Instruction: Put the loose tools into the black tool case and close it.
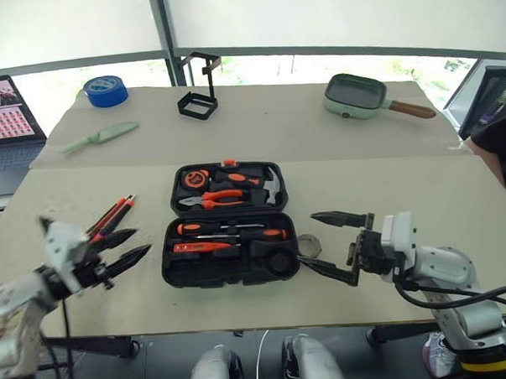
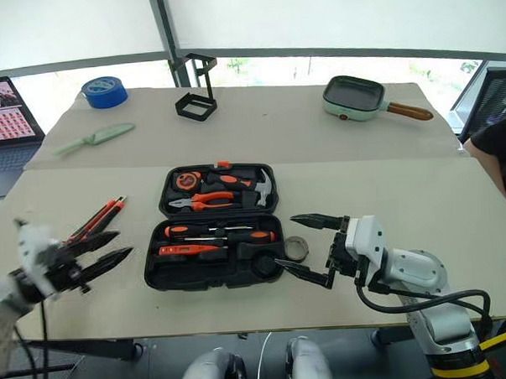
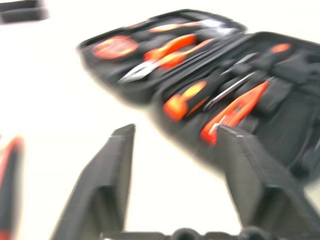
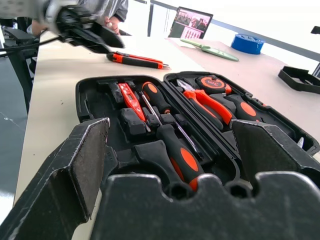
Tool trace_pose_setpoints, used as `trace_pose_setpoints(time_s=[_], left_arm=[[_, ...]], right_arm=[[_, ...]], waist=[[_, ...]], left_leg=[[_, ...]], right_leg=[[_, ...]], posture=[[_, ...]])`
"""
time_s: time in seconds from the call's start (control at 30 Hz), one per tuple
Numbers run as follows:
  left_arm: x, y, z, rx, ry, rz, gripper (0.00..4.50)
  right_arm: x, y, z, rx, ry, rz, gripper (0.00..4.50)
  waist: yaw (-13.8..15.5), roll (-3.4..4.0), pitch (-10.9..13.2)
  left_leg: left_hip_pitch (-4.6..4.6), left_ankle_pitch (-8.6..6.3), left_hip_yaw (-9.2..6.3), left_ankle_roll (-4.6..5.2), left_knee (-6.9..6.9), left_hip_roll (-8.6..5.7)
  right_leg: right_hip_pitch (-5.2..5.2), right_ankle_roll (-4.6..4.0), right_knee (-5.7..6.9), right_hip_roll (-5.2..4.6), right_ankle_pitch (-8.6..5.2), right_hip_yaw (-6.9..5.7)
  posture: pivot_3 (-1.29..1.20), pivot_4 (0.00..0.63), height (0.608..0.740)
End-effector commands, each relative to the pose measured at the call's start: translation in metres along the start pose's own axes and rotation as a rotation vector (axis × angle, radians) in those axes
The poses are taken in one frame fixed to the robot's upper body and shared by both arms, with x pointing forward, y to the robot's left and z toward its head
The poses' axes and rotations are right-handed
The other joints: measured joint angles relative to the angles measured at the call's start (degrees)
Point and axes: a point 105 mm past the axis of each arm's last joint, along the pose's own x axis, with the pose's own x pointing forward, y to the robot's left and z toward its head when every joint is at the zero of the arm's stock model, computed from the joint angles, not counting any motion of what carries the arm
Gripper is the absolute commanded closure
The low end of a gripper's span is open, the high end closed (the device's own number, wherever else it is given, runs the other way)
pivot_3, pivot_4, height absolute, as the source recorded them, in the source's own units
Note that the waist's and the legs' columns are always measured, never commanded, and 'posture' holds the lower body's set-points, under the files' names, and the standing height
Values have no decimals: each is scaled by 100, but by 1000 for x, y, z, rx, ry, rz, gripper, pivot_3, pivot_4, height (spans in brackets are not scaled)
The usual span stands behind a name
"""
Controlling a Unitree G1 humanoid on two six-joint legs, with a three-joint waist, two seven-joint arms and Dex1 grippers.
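My left gripper [image 1: 125, 248] hangs open and empty, left of the open black tool case [image 1: 228, 226] on the bench [image 1: 387, 175]. The utility knife [image 1: 111, 216] lies nearby; my right gripper [image 1: 333, 246], spread wide, holds nothing at the case's right edge.

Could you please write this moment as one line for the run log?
case: open, screwdrivers inside | utility knife: on table | tape roll: beside case | left gripper: open, empty | right gripper: open, empty
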Motion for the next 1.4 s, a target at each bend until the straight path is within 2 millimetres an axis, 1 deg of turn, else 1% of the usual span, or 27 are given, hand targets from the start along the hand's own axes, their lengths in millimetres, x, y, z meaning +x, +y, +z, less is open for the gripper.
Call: trace_pose_setpoints(time_s=[0.03, 0.07, 0.13, 0.2, 0.27, 0.33, 0.4, 0.47, 0.57, 0.67, 0.7, 0.73, 0.87, 0.93, 1.1, 1.2, 1.23, 1.27, 1.3, 1.4], left_arm=[[-65, 23, -1, -10, -30, 318, 172], [-77, 25, -7, -20, -15, 372, 81], [-94, 28, -15, -50, -6, 467, 81], [-105, 30, -21, -72, 5, 525, 81], [-114, 33, -30, -110, 32, 584, 81], [-115, 35, -32, -133, 36, 605, 81], [-104, 42, -25, -131, 32, 607, 81], [-88, 51, -16, -115, 35, 585, 81], [-57, 71, 6, -90, 24, 535, 81], [-23, 81, 16, -100, 99, 430, 81], [-13, 82, 17, -126, 123, 394, 81], [-3, 84, 17, -140, 156, 362, 81], [34, 93, 12, -147, 282, 280, 81], [49, 99, 8, -128, 333, 264, 81], [70, 109, -2, -124, 408, 259, 81], [75, 100, -13, -146, 488, 176, 81], [75, 100, -15, -142, 506, 172, 81], [74, 102, -16, -127, 514, 182, 610], [73, 103, -17, -127, 521, 189, 831], [76, 97, -9, -123, 460, 141, 1874]], right_arm=[[6, 0, 14, -52, -104, -46, 0], [7, 0, 15, -59, -122, -48, 0], [7, 2, 15, -38, -146, -34, 0], [6, 4, 17, 25, -167, -11, 0], [4, 2, 19, 45, -186, -29, 0], [1, 0, 16, 32, -179, -49, 0], [-2, -3, 15, 6, -171, -69, 0], [-2, -5, 16, -17, -169, -76, 0], [-2, -6, 17, -19, -167, -76, 0], [0, -5, 16, -19, -161, -63, 0], [1, -4, 16, -18, -158, -56, 0], [3, -3, 16, -24, -155, -45, 0], [7, -1, 17, -38, -153, -27, 0], [9, 0, 17, -42, -153, -19, 0], [11, 2, 19, -48, -149, -14, 0], [11, 1, 21, -53, -147, -18, 0], [11, 1, 22, -54, -147, -19, 0], [11, 1, 22, -50, -146, -19, 0], [12, 1, 23, -50, -147, -20, 0], [12, 2, 25, -50, -145, -25, 0]], waist=[[-28, -3, -2], [-25, -3, -2], [34, -2, -2], [107, -2, -2], [129, -8, -5], [130, -14, -9], [124, -22, -14], [134, -25, -16], [170, -29, -18], [158, -31, -21], [139, -30, -20], [122, -29, -20], [47, -28, -19], [44, -29, -18], [0, -31, -18], [-9, -31, -18], [-11, -31, -18], [-6, -31, -18], [-3, -31, -18], [-1, -31, -18]], left_leg=[[2, -5, 0, -2, -1, 2], [1, -10, 0, -3, -1, 3], [2, -24, -1, 7, -1, 2], [14, -58, -2, 0, 0, 1], [18, -64, -3, 5, 1, 1], [17, -68, -3, 10, 1, -1], [16, -68, -3, 10, 1, -1], [16, -67, -3, 9, 1, -1], [15, -60, -7, -3, 0, -1], [13, -58, -5, -7, 0, -2], [12, -39, -4, -39, 0, -3], [12, -33, 0, -50, -1, -5], [9, -25, 22, -41, -11, -8], [9, -11, 30, -26, -11, -5], [12, -8, 50, -35, -12, 6], [14, -6, 59, -32, -12, 7], [15, -6, 62, -32, -12, 6], [16, -6, 64, -32, -12, 7], [17, -6, 64, -32, -12, 6], [20, -6, 66, -31, -12, 6]], right_leg=[[-1, 0, -3, -2, 0, 5], [-2, 0, -2, -4, -1, 10], [-1, 0, -2, -5, -2, 7], [-11, -1, -6, -9, -3, -3], [-8, -35, -12, -15, -24, -11], [-6, -35, -13, -21, -23, -11], [-6, -35, -13, -20, -23, -11], [-4, -35, -10, -18, -22, -14], [-1, -31, -3, -7, -19, -38], [9, -6, 2, 4, -3, -54], [11, -6, 4, 8, -2, -56], [10, -5, 2, 9, -2, -55], [1, -5, 6, 27, -2, -48], [-2, -6, 11, 41, -3, -42], [-12, -8, 13, 67, -3, -12], [-14, -8, 13, 68, -3, -1], [-15, -8, 14, 68, -3, 1], [-16, -8, 14, 68, -3, 6], [-15, -8, 14, 67, -3, 7], [-15, -8, 14, 65, -3, 17]], posture=[[0, 150, 740], [0, 150, 740], [0, 150, 740], [0, 150, 740], [0, 150, 740], [0, 150, 740], [0, 150, 740], [0, 150, 740], [0, 150, 740], [0, 150, 740], [0, 150, 740], [0, 150, 740], [0, 150, 740], [0, 150, 740], [0, 150, 740], [0, 150, 740], [0, 150, 740], [0, 150, 740], [0, 150, 740], [0, 150, 740]])
